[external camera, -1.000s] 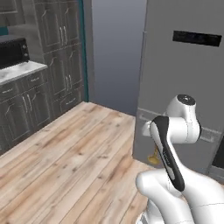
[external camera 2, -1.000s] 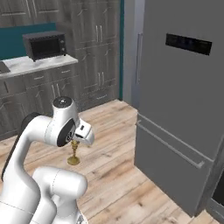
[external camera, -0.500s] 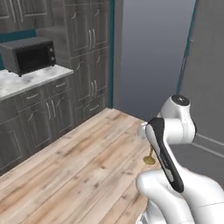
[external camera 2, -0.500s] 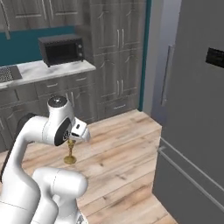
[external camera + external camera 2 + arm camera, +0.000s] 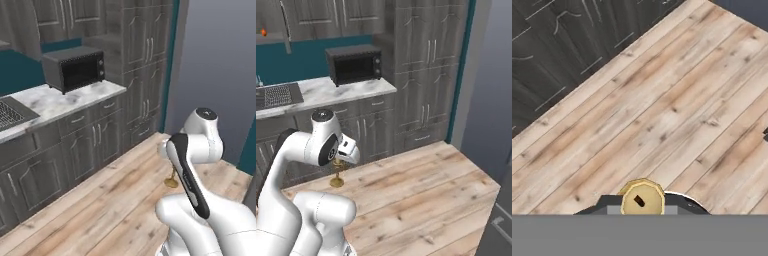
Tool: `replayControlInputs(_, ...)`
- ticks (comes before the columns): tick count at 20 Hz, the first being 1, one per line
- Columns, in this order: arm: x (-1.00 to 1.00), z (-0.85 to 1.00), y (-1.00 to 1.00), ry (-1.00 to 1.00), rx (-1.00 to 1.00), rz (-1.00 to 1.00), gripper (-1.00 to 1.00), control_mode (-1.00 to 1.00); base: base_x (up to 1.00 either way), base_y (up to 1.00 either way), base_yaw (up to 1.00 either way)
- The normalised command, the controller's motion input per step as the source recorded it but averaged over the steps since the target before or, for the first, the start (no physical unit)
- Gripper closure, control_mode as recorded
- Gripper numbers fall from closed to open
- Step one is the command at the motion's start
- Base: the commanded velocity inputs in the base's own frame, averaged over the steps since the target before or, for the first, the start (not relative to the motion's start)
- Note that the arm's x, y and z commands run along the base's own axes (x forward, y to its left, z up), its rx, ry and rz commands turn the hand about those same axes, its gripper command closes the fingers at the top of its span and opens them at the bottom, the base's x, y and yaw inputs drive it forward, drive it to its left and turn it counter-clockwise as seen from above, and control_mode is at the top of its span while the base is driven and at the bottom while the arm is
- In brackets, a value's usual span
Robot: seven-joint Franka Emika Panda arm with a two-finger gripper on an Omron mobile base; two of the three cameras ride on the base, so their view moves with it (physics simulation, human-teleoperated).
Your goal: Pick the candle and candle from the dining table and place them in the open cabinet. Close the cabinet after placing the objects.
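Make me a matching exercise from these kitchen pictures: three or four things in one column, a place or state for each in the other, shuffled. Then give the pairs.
Things:
1. microwave
2. brass candle holder
3. marble counter
4. wood floor

Places or states:
A. hangs under the gripper, above the floor
B. lies in light planks below the hand camera
C. sits dark and boxy on the counter top
D. tops the grey drawers and doors under the microwave

Pairs: 1-C, 2-A, 3-D, 4-B

Brass-gold candle (image 5: pixel 336 178) hangs upright over wood floor; round base (image 5: pixel 642 199) lowest.
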Motion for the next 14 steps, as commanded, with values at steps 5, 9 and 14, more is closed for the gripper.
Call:
replayControlInputs(5,0.0,0.0,0.0,0.0,0.0,0.0,1.0,1.0,0.38,0.91,0.47)
replayControlInputs(9,0.0,0.0,0.0,0.0,0.0,0.0,1.0,1.0,0.34,0.77,0.5)
replayControlInputs(14,0.0,0.0,0.0,0.0,0.0,0.0,1.0,1.0,0.64,0.68,0.49)
